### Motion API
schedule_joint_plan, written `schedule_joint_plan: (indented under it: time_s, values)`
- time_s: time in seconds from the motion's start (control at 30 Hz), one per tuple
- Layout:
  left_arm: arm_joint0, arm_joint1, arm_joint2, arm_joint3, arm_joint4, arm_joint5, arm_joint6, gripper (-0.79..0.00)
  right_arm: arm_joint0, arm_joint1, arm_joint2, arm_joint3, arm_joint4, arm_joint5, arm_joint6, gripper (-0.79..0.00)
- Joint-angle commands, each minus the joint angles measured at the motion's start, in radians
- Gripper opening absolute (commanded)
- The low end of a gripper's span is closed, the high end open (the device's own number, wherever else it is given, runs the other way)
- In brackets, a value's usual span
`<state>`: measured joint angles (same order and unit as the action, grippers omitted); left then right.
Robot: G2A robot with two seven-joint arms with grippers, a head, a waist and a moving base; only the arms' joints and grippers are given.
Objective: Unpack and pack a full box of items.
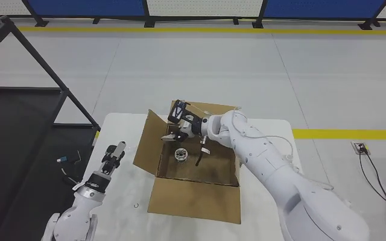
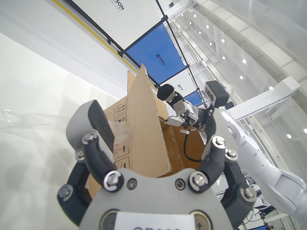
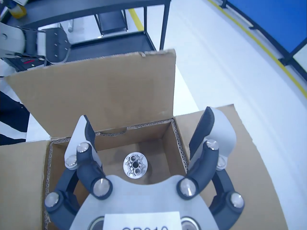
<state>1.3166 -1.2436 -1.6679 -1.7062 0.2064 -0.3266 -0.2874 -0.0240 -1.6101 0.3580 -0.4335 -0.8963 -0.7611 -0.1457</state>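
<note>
- The white tabletop (image 1: 120,193) carries one container. We keep all travel above it and well clear of its left edge, where the idle arm waits.
- The cardboard box (image 1: 193,202) stands midway between the tabletop's left and right edges, and its back reaches the far edge. All its flaps are folded outward. The flap on the left-edge side stands up rather than lying flat, so we advise entering and leaving straight up and down so that no finger catches it.
- The right gripper (image 3: 147,114) hangs over the open box with its jaws spread wide and nothing between them. We judge the step in hand to be a retreat out of the box, leaving the part on the box floor. To do it well, we keep the jaws clear of the part and the box walls until they are out.
- The left gripper (image 2: 154,116) sits near the tabletop's left edge, beside the box, released and empty.
- A round silvery metal disc (image 3: 135,165), pierced with holes, lies flat on the box floor, apart from every wall and nearer the wall on the left-edge side. It is the only item we see inside.
</note>
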Motion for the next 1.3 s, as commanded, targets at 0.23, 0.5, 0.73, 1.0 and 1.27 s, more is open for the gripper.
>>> schedule_joint_plan:
  time_s: [0.23,0.5,0.73,1.0,1.27]
  values:
    - [-0.002,-0.002,0.031,-0.035,0.026,0.015,0.044,0.000,-0.203,0.256,0.245,-0.567,-0.135,0.107,0.050,0.000]
    - [-0.022,-0.002,0.030,-0.083,0.067,0.034,0.115,0.000,-0.699,0.479,0.769,-1.210,-0.141,0.035,0.407,0.000]
    - [-0.022,-0.002,0.030,-0.083,0.067,0.034,0.115,0.000,-0.906,0.547,1.075,-1.235,-0.051,-0.152,0.458,0.000]
    - [-0.022,-0.002,0.030,-0.083,0.067,0.034,0.115,0.000,-0.879,0.610,1.094,-1.022,-0.012,-0.251,0.468,0.000]
    - [-0.022,-0.002,0.030,-0.083,0.067,0.034,0.115,0.000,-0.771,0.672,0.929,-0.834,-0.025,-0.251,0.404,0.000]
